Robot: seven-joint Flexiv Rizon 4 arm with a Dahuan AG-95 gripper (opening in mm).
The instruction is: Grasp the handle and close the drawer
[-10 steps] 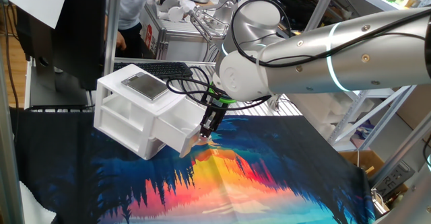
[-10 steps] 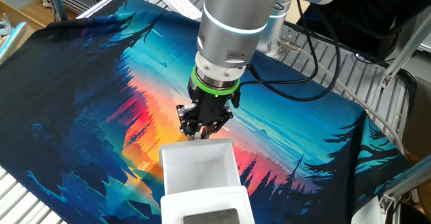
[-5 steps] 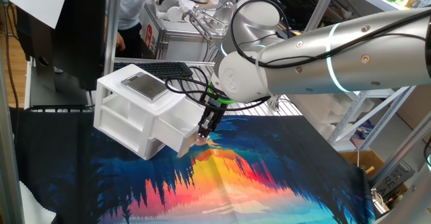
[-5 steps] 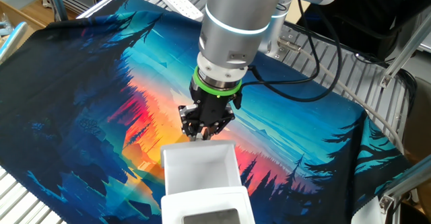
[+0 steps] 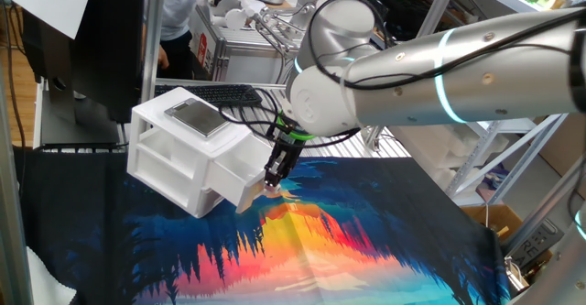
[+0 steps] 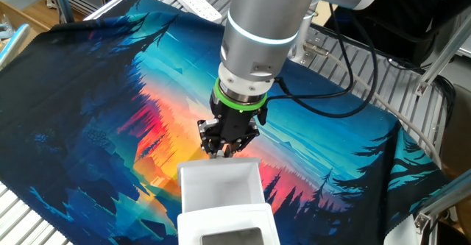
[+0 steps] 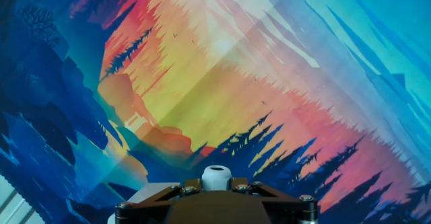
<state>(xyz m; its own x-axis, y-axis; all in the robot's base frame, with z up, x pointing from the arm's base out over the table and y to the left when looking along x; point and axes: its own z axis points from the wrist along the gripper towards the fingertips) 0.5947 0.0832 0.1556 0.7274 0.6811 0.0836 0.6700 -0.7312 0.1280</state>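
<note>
The white two-drawer cabinet stands tilted at the left of the painted cloth. Its upper drawer is pulled partly out; from the other fixed view I look into the drawer, which holds nothing. My gripper sits at the drawer front, shut on the small white knob handle. In the hand view the knob sits between my dark fingers, with the drawer's front edge beside it. In the other fixed view my gripper presses against the drawer's front wall. The lower drawer's knob is hidden.
A colourful forest-print cloth covers the table. A keyboard lies behind the cabinet, and a dark monitor stands at the far left. Metal rack bars run along the table's edge. A white power strip lies at the far side.
My gripper has moved a little toward the cabinet with the knob in it, and the drawer has slid slightly inward.
</note>
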